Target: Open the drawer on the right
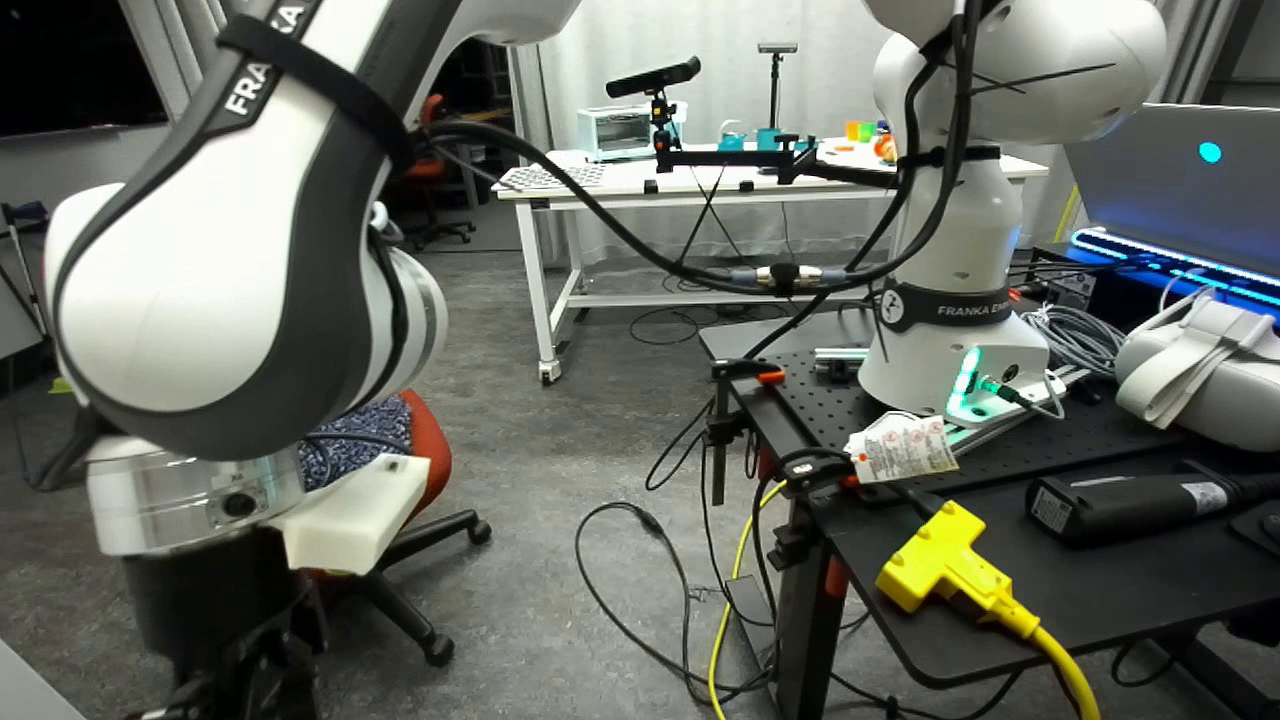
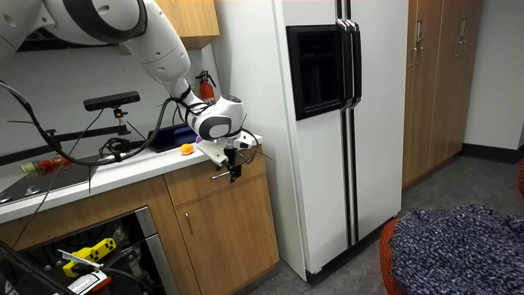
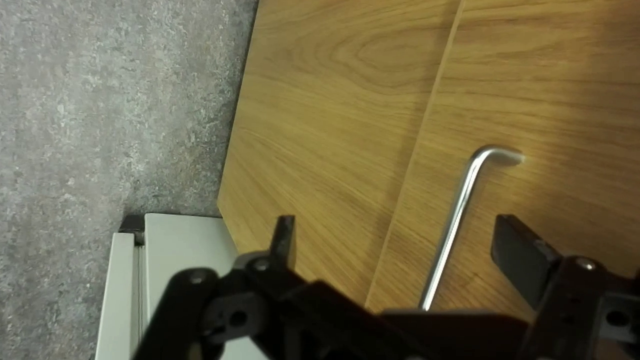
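The drawer is shut. Its light-wood front (image 2: pixel 190 184) shows below the white countertop in an exterior view, and it fills the right part of the wrist view (image 3: pixel 565 100). Its silver bar handle (image 3: pixel 452 225) lies between my spread fingers in the wrist view; the lower end is hidden behind the gripper. The handle (image 2: pixel 220 175) also shows just left of my fingers in an exterior view. My gripper (image 3: pixel 395 220) is open and empty, pointing down at the drawer front. Whether it touches the handle cannot be told. The drawer's inside is hidden.
A cupboard door (image 2: pixel 229 229) is below the drawer. A white fridge (image 2: pixel 262 123) stands close on the right. An orange fruit (image 2: pixel 186 148) and a dark blue tray (image 2: pixel 172 137) are on the countertop (image 2: pixel 135 164). A round stool (image 2: pixel 454 250) stands on the floor.
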